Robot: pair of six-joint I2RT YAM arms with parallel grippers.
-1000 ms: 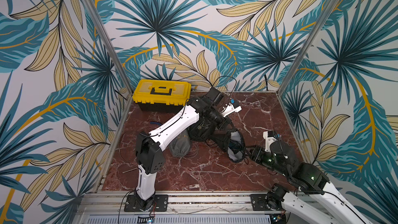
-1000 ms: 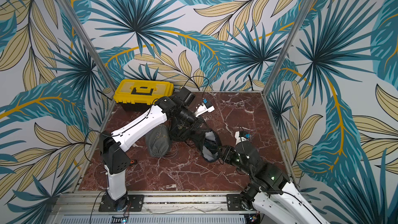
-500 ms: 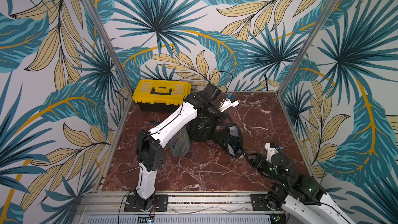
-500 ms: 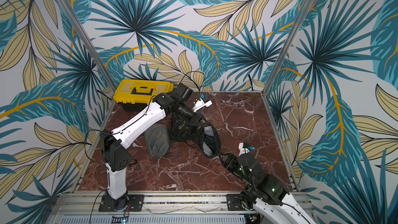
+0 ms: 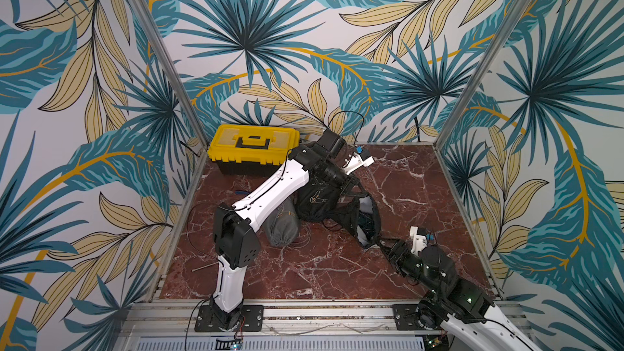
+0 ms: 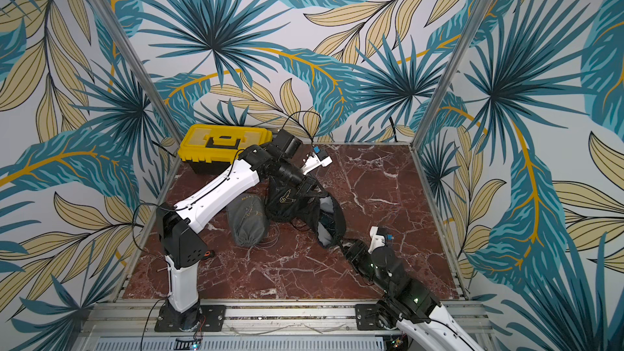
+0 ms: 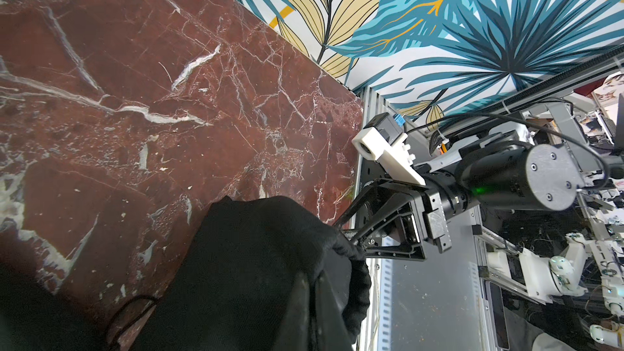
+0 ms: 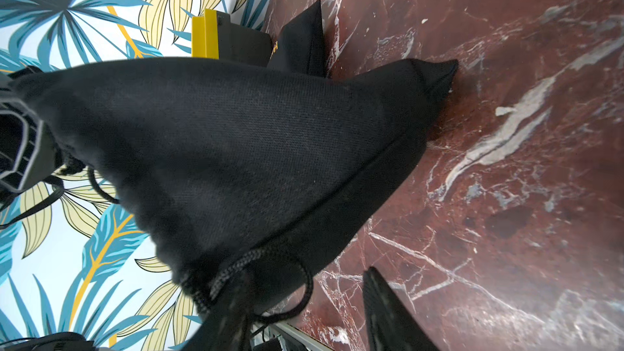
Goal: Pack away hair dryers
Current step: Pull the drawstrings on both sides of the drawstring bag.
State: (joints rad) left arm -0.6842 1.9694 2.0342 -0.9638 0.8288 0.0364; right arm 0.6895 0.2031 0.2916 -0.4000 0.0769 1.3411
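Observation:
A black drawstring bag [image 5: 351,222] hangs with its mouth stretched between my two grippers. Part of a dark teal hair dryer [image 5: 366,225] shows inside the mouth in both top views [image 6: 326,222]. My left gripper [image 5: 353,187] is shut on the far rim of the bag [image 7: 253,265] and holds it up off the marble. My right gripper [image 5: 385,247] is at the near rim with its jaws apart. In the right wrist view one of its fingers [image 8: 385,308] stands free over the floor, while the other is against the bag's cord [image 8: 233,271].
A second black bag with a gold logo [image 5: 315,202] and a grey bag [image 5: 282,227], both drawn shut, lie under the left arm. A yellow toolbox [image 5: 253,146] stands shut at the back left corner. Patterned walls close in three sides.
The left gripper moved the bag's far rim slightly back. The right gripper moved down and its jaws widened. The bag's mouth now stands stretched.

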